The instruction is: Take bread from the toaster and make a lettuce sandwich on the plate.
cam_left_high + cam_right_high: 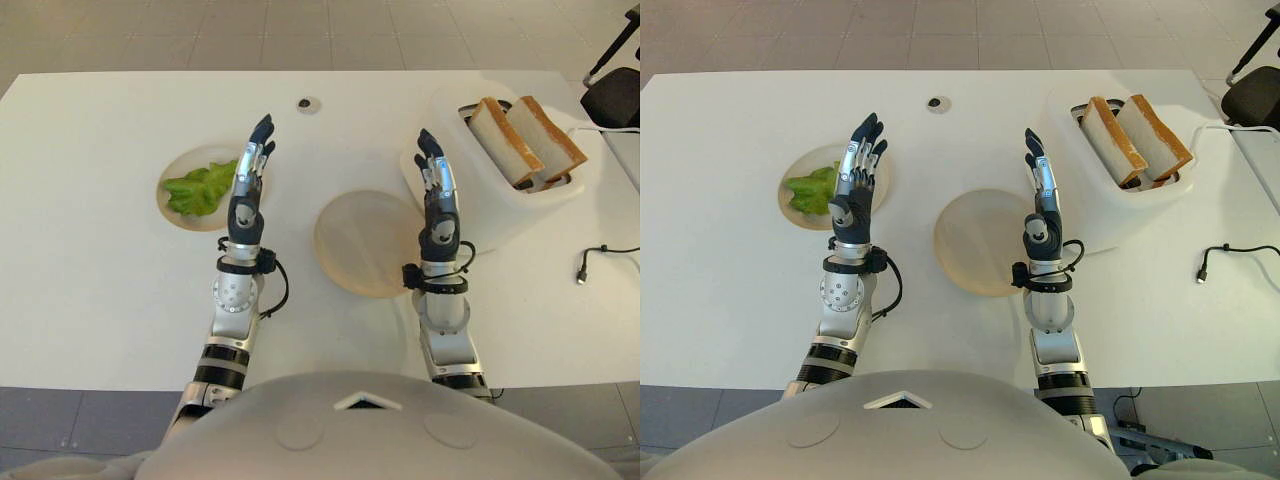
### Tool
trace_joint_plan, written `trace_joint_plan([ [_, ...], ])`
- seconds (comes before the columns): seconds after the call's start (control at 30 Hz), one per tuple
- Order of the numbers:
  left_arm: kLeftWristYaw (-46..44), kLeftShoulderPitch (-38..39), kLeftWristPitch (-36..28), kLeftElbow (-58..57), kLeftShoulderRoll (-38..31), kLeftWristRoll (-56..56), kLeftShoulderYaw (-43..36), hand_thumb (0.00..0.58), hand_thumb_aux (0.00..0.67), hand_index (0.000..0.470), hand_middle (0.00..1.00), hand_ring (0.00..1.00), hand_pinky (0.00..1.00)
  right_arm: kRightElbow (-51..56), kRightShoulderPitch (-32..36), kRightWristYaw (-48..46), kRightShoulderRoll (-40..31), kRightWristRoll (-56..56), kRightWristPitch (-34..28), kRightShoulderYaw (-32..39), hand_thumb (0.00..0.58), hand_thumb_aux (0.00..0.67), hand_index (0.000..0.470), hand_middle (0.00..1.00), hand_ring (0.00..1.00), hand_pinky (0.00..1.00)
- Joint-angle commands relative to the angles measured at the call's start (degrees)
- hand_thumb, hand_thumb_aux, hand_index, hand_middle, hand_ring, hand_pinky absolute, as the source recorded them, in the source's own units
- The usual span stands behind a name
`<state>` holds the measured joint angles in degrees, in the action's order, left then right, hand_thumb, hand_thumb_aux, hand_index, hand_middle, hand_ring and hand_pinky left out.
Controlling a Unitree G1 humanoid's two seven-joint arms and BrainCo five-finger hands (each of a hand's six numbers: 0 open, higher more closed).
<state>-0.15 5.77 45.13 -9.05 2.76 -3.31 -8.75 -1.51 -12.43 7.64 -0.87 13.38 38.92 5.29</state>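
Left eye view: two bread slices (525, 140) stand in the toaster (520, 215), upper right. Our left hand (250, 182) and right hand (438, 200) are spread, empty. We reckon the bread is light and crumbly: pinch exposed tops gently.

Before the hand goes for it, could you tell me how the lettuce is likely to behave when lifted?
The lettuce looks thin and ruffled, so it will probably flop rather than hold shape. It seems light and might tear if pinched hard. Lying loose in the shallow dish, it may slide when nudged.
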Motion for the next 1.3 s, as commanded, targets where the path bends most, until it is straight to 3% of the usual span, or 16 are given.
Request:
trace_joint_plan([
  [0.03,1.49,0.36,-0.64,-1.4,2.45,0.54,0.19,0.0,0.0,0.0,0.0,0.0,0.0,0.33,0.47,-0.64,0.07,-1.45,-1.51,-0.15,0.0,0.0,0.0,0.0,0.0,0.0],
  [0.37,2.73,1.0,0.16,-2.69,3.05,0.54,-1.32,0.0,0.0,0.0,0.0,0.0,0.0,0.56,-0.65,-1.74,-0.71,-2.27,-1.55,-0.62,0.0,0.0,0.0,0.0,0.0,0.0],
  [0.5,3.1,2.14,0.31,-2.33,2.67,0.2,-1.89,0.0,0.0,0.0,0.0,0.0,0.0,-6.24,-3.1,-1.66,-3.49,3.08,1.27,-2.48,0.0,0.0,0.0,0.0,0.0,0.0],
  [0.57,3.08,2.43,-0.02,-2.11,2.21,0.08,-2.04,0.0,0.0,0.0,0.0,0.0,0.0,-17.42,-4.7,-2.67,-7.35,6.0,1.84,-8.82,0.0,0.0,0.0,0.0,0.0,0.0],
  [0.63,3.04,2.36,-0.4,-2.59,2.04,-0.07,-2.24,0.0,0.0,0.0,0.0,0.0,0.0,-25.39,-4.13,-2.1,-12.41,4.33,-2.92,-22.14,0.0,0.0,0.0,0.0,0.0,0.0],
  [0.7,3.26,2.14,-0.58,-3.36,2.24,-0.34,-2.38,0.0,0.0,0.0,0.0,0.0,0.0,-24.21,-2.3,-0.24,-18.72,5.51,-10.66,-36.57,0.0,0.0,0.0,0.0,0.0,0.0],
  [0.77,3.73,1.92,-0.53,-3.76,2.45,-0.79,-2.37,0.0,0.0,0.0,0.0,0.0,0.0,-18.08,-1.36,-0.22,-24.57,9.94,-16.88,-42.79,0.0,0.0,0.0,0.0,0.0,0.0],
  [0.93,4.83,1.38,-0.19,-4.56,2.17,-1.21,-1.85,0.0,0.0,0.0,0.0,0.0,0.0,-7.55,0.64,-1.87,-31.47,19.55,-23.71,-37.78,0.0,0.0,0.0,0.0,0.0,0.0],
  [1.2,6.17,1.2,-0.28,-4.39,1.85,-2.0,-1.64,0.0,0.0,0.0,0.0,0.0,0.0,1.31,4.2,-2.08,-35.62,23.05,-26.52,-29.12,0.0,0.0,0.0,0.0,0.0,0.0],
  [1.23,6.25,1.2,-0.31,-4.32,1.84,-2.04,-1.68,0.0,0.0,0.0,0.0,0.0,0.0,1.35,3.96,-2.09,-35.98,22.91,-26.53,-28.7,0.116,0.071,0.05,0.0,0.0,0.0],
  [1.27,6.3,1.21,-0.34,-4.26,1.84,-2.06,-1.71,0.0,0.0,0.0,0.0,0.0,0.0,1.25,3.69,-2.03,-36.23,22.91,-26.46,-28.36,0.436,0.336,0.236,0.0,0.0,0.0],
  [1.3,6.32,1.27,-0.31,-4.23,1.8,-2.06,-1.73,0.0,0.0,0.0,0.0,0.0,0.0,0.84,3.17,-2.01,-36.36,22.91,-26.26,-27.99,0.566,0.565,0.396,0.16,0.16,0.16],
])
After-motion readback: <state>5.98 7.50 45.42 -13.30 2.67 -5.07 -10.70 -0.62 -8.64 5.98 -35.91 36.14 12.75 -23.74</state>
